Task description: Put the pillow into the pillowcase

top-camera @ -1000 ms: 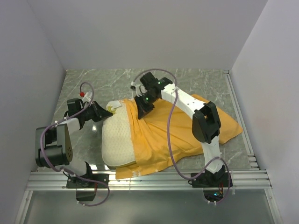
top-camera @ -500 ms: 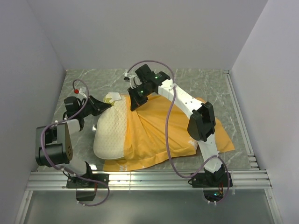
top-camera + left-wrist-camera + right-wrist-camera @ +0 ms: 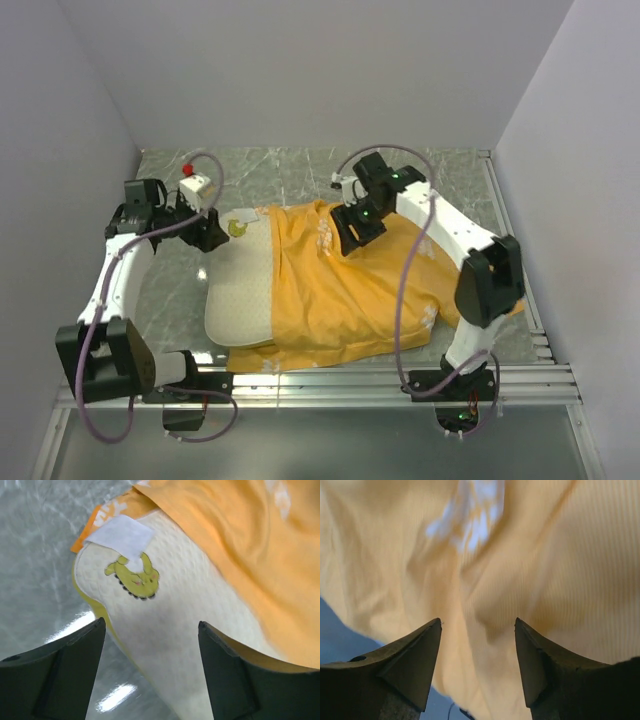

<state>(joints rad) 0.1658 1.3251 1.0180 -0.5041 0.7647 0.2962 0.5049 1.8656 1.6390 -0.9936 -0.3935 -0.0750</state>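
The cream-white pillow (image 3: 238, 296) lies on the table, its right part inside the orange pillowcase (image 3: 345, 295) and its left third bare. My left gripper (image 3: 206, 233) hovers open at the pillow's far-left corner. In the left wrist view its jaws (image 3: 152, 625) stand wide over the dimpled pillow (image 3: 165, 605), with the white tag (image 3: 120, 534) and the pillowcase edge (image 3: 240, 545) beyond. My right gripper (image 3: 353, 226) is open above the far side of the pillowcase. In the right wrist view its jaws (image 3: 477, 622) stand apart over rumpled orange fabric (image 3: 490, 555), gripping nothing.
The grey marble-patterned table (image 3: 250, 172) is boxed in by white walls on three sides. An aluminium rail (image 3: 330, 388) runs along the near edge by the arm bases. Purple cables (image 3: 405, 290) loop off both arms.
Both grippers have opened and let go of what they held. The left arm has drawn back to the left and the right arm to the right. The pillowcase covers about as much of the pillow as before.
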